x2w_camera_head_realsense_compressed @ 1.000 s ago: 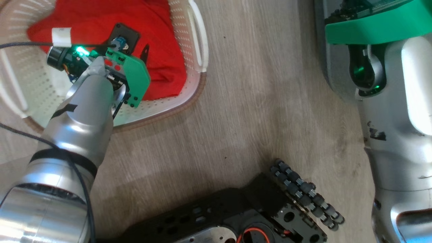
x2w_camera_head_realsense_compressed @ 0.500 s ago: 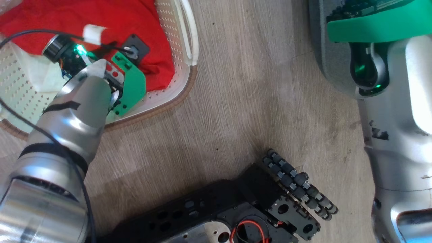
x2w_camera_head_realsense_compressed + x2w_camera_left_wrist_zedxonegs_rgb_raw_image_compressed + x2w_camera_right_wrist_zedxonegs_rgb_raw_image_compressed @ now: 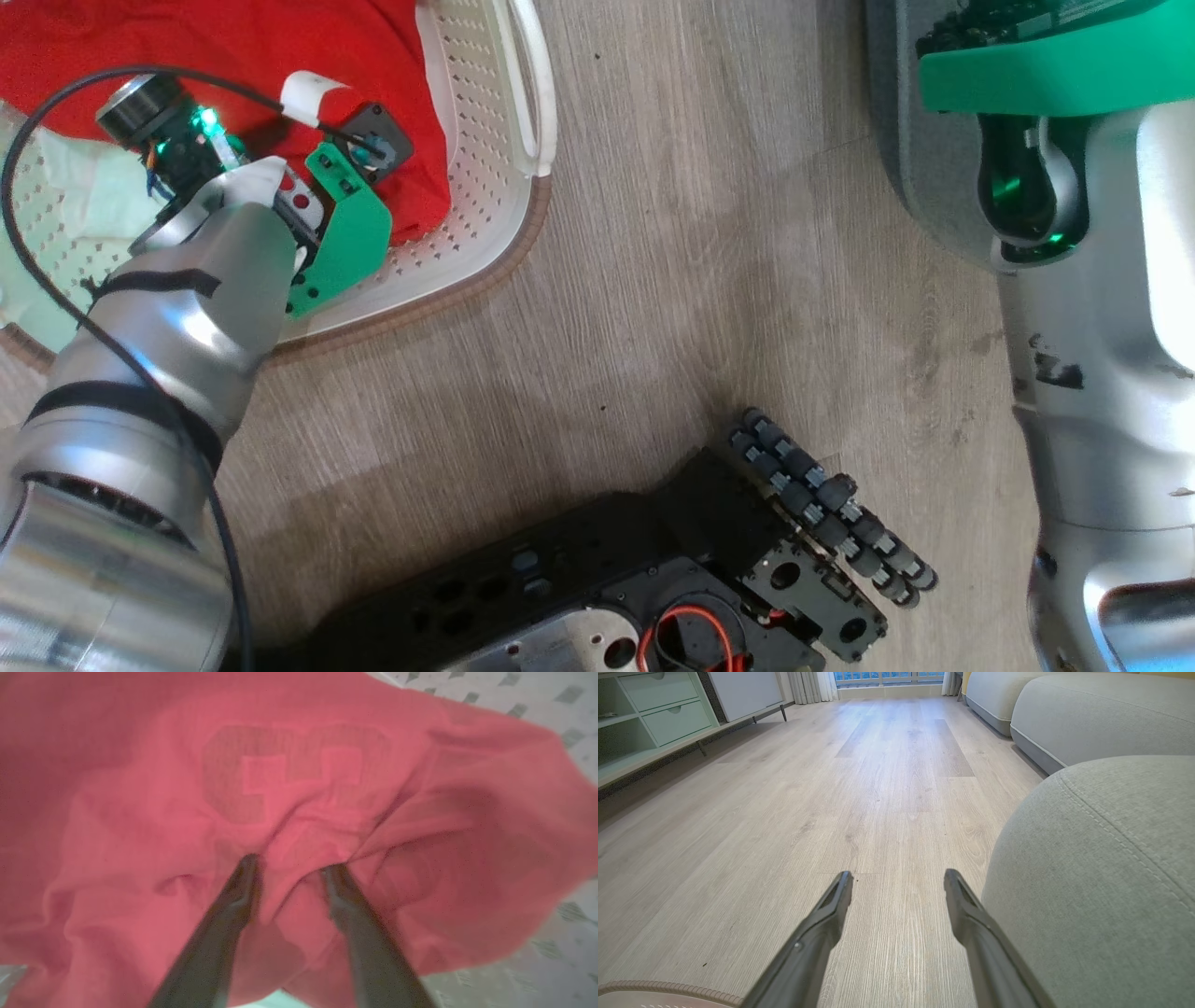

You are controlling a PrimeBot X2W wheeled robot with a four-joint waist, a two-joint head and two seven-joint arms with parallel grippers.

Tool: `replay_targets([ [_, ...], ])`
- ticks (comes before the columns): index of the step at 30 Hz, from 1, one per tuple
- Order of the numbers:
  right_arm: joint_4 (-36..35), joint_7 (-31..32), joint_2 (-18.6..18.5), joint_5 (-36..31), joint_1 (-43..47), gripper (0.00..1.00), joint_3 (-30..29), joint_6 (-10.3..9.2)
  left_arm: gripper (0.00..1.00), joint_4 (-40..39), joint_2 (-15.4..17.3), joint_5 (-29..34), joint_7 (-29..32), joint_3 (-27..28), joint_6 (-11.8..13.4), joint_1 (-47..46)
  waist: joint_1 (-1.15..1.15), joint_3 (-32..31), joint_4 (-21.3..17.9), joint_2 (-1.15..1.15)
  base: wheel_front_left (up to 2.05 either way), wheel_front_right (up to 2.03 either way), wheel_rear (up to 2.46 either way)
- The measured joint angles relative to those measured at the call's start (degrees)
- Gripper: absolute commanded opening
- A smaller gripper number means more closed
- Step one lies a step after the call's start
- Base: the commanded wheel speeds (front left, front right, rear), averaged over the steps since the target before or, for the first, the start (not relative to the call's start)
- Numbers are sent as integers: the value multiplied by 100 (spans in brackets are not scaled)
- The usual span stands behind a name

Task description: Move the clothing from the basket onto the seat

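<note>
The clothing (image 3: 299, 788) looks light and limp; the fold mid-frame between the parted left gripper (image 3: 290, 870) seems graspable. The right gripper (image 3: 899, 877) gapes empty.

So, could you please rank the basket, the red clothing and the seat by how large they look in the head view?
1. Basket, though cropped by the frame.
2. Clothing, lying inside it.
3. Seat: an edge strip at the top right, so it looks smallest here; its true size is unsure.
</note>
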Motion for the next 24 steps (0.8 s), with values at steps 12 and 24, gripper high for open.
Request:
replay_targets([
  [12, 144, 0, 1, -35, -10, 100, -19, 0, 0, 14, -131, -754, -816, 492, 137, 23, 0, -324, -4, 0, 0, 0, 0],
  [24, 565, 0, 3, -524, 403, 100, -376, 0, 0, -200, -492, -1669, -1447, 949, 67, 549, -1, -1367, 552, 0, 0, 0, 0],
])
